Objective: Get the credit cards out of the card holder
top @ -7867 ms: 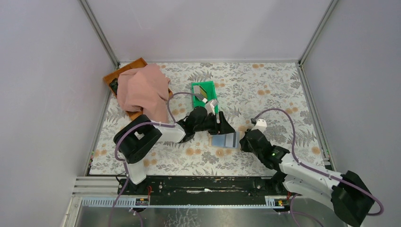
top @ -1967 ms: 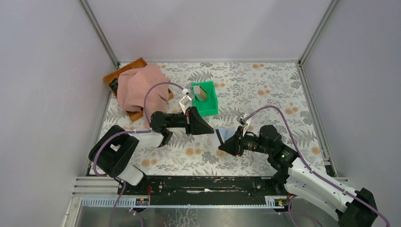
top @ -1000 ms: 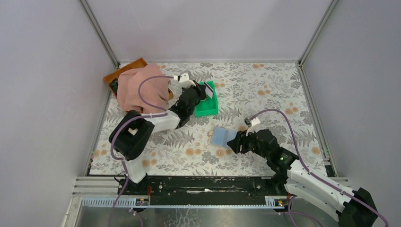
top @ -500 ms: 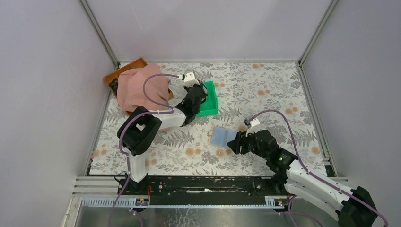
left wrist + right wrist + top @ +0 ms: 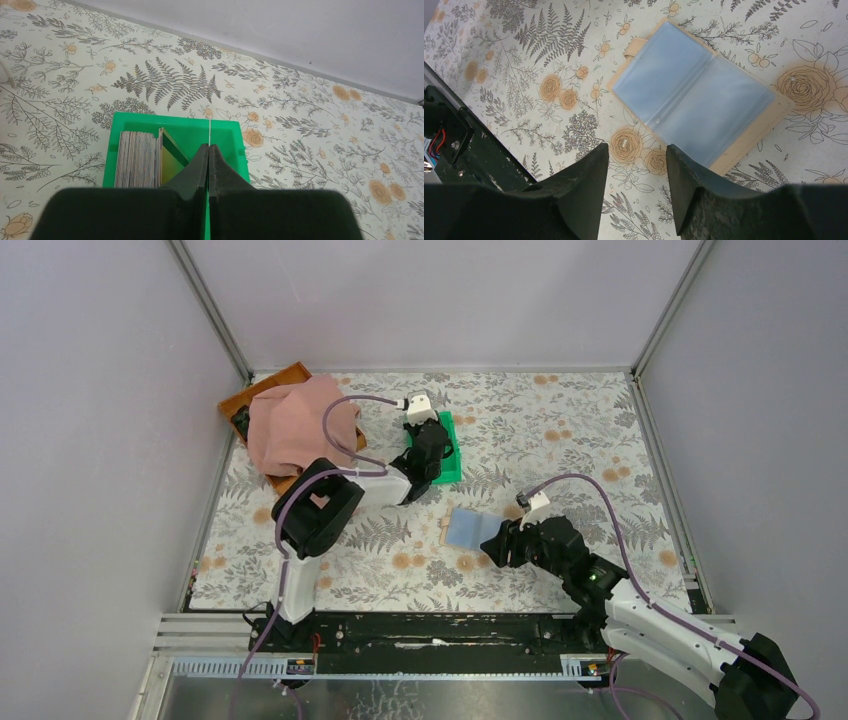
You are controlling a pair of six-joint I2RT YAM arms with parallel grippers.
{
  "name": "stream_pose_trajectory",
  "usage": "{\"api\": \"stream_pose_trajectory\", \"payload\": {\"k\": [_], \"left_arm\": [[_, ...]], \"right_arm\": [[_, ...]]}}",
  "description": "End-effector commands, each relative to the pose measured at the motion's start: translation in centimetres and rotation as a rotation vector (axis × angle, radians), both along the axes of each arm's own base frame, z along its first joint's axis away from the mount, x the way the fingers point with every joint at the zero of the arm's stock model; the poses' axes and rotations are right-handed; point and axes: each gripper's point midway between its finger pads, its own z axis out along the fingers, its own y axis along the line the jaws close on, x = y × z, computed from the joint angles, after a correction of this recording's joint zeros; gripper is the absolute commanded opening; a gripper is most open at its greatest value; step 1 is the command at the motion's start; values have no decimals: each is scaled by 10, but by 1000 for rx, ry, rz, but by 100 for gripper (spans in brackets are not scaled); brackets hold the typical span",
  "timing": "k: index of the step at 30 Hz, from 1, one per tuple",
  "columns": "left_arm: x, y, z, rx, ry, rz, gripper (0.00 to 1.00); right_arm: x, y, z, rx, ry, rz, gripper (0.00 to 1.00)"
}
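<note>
My left gripper point(image 5: 208, 148), clenched on 1 credit card point(image 5: 209, 131) held edge-on, hangs over the green bin point(image 5: 170, 120) where the other cards point(image 5: 136, 159) stand; I should lower inside its walls before letting go. My right gripper point(image 5: 636, 150), spread, hovers over the open card holder point(image 5: 694, 97).

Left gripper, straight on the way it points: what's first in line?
The green bin: left gripper, shut on an edge-on card, points into the gap right of the stacked cards. The card likely meets the bin's floor or far wall first; depth unclear.
</note>
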Motion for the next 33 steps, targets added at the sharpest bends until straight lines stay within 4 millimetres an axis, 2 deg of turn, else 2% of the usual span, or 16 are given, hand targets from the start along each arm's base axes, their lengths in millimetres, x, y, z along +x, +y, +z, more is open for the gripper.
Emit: {"api": "stream_pose_trajectory", "payload": {"k": [1, 16, 20, 27, 33], "left_arm": [[8, 3, 2, 48, -7, 40, 0], [7, 17, -34, 178, 69, 68, 0], [7, 23, -32, 201, 71, 78, 0], [9, 38, -45, 172, 145, 89, 0], [8, 40, -51, 147, 162, 76, 0]], "right_arm": [[10, 2, 12, 29, -45, -28, 53], [10, 2, 8, 18, -37, -24, 53], [10, 3, 7, 17, -35, -24, 53], [10, 3, 6, 14, -31, -25, 53], [10, 3, 6, 14, -32, -23, 53]]}}
